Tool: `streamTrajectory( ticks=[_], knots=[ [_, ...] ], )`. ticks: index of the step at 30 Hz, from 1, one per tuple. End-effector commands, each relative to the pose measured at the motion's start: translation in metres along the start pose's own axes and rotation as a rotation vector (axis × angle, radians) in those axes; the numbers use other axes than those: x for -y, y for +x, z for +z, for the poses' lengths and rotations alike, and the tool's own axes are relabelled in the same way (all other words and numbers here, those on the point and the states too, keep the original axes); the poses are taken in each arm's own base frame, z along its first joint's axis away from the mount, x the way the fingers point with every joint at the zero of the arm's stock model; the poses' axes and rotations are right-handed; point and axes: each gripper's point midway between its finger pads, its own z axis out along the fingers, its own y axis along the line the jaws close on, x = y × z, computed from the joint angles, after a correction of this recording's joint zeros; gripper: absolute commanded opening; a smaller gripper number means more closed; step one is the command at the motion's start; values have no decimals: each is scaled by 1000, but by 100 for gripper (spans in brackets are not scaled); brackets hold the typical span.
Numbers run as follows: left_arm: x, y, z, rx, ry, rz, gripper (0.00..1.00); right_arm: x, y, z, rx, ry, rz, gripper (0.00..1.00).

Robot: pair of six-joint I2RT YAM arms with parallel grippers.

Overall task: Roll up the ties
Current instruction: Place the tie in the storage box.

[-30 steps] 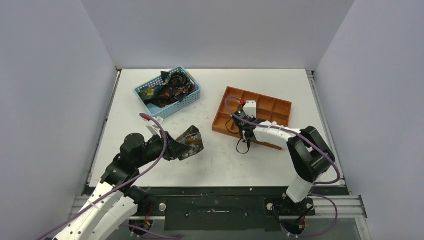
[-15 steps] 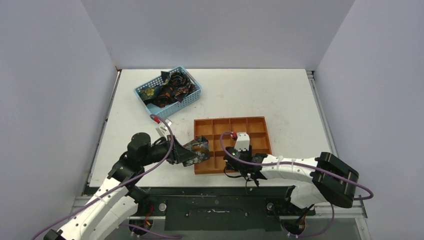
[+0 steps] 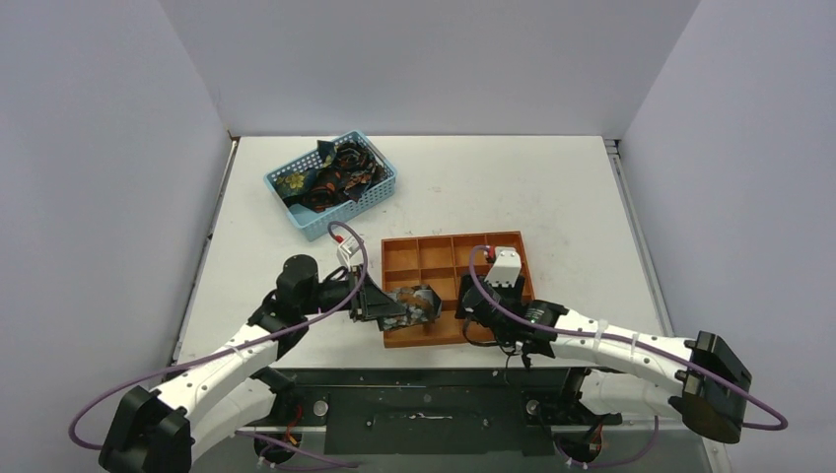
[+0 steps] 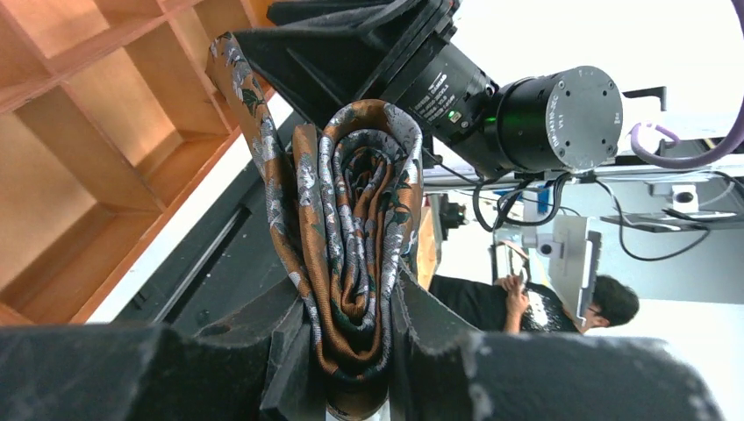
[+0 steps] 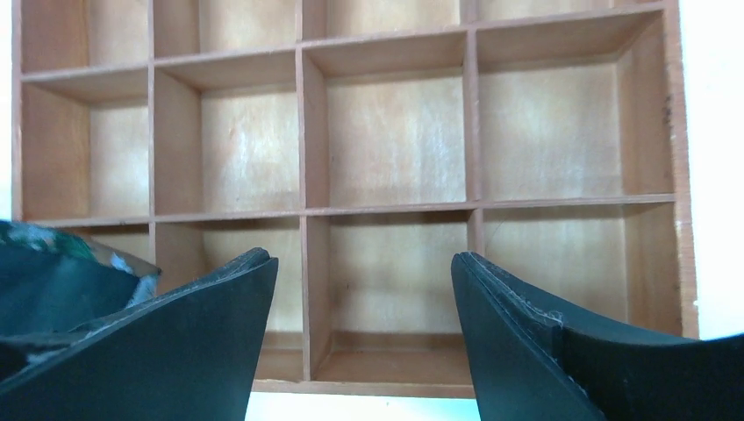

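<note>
Clamped on a rolled tie [image 4: 360, 254], the left jaws are pinching the coil by its flat sides, and one loose end of the grey, orange and dark patterned fabric is peeling away toward the orange tray [image 3: 449, 258]. From where I'm standing, the roll is hanging over the tray's near-left compartments. Whether it is touching the wood I cannot tell. The right jaws are standing wide apart and gripping nothing. They are hovering at the tray's near edge, just beside the roll, and facing the rows of wooden compartments. More ties [image 3: 330, 177] are lying tangled in the light-blue basket [image 3: 380, 197] at the far left of the white tabletop [image 3: 552, 187], well apart from the tray.
</note>
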Motion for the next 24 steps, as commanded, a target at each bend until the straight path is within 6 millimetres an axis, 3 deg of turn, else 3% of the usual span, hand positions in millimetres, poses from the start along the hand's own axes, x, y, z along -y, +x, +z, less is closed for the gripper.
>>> streamTrajectory(
  ticks=[1, 8, 18, 24],
  knots=[
    [29, -6, 1, -7, 142, 20, 0, 13, -25, -3, 78, 38, 29, 75],
    [-12, 3, 12, -51, 53, -42, 0, 30, -23, 9, 49, 53, 61, 75],
    [-85, 1, 11, -113, -237, -111, 0, 26, -11, 18, 15, 40, 56, 74],
    [-108, 1, 8, -136, -363, -128, 0, 26, 0, 21, -6, 36, 49, 73]
  ],
)
